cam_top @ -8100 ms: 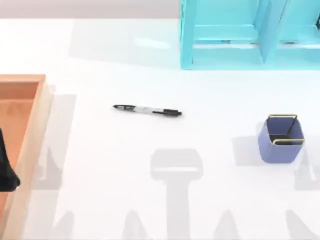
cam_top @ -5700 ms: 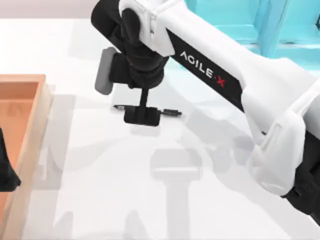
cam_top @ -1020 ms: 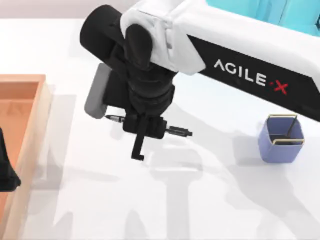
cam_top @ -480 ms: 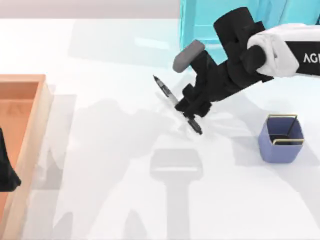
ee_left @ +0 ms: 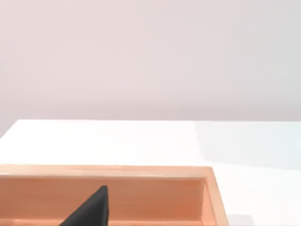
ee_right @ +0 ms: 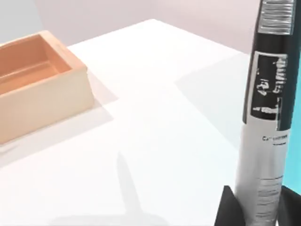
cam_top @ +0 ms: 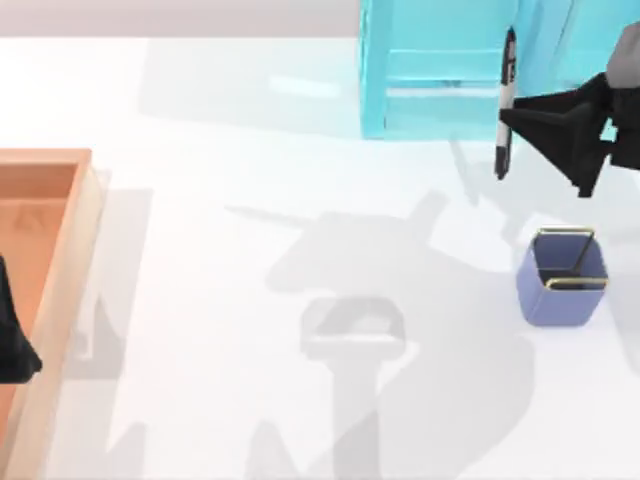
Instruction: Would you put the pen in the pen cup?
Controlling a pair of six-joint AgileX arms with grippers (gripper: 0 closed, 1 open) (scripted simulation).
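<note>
One claw, the right [cam_top: 520, 118], grips the pen [cam_top: 504, 100] mid-barrel, raised off the worktop at 11 o'clock from the cup [cam_top: 562, 278], likely to stand it upright for dropping in.

right claw [cam_top: 512, 118] cut by right edge, orange tray [cam_top: 60, 260] cropped left

Our right arm's matte black two-finger gripper [cam_top: 512, 118] tapers into flat, wedge-shaped fingers, with a grey patch of the wrist at the top view's right edge. Our left arm's black gripper [cam_top: 14, 340] shows as a dark pointed wedge.
</note>
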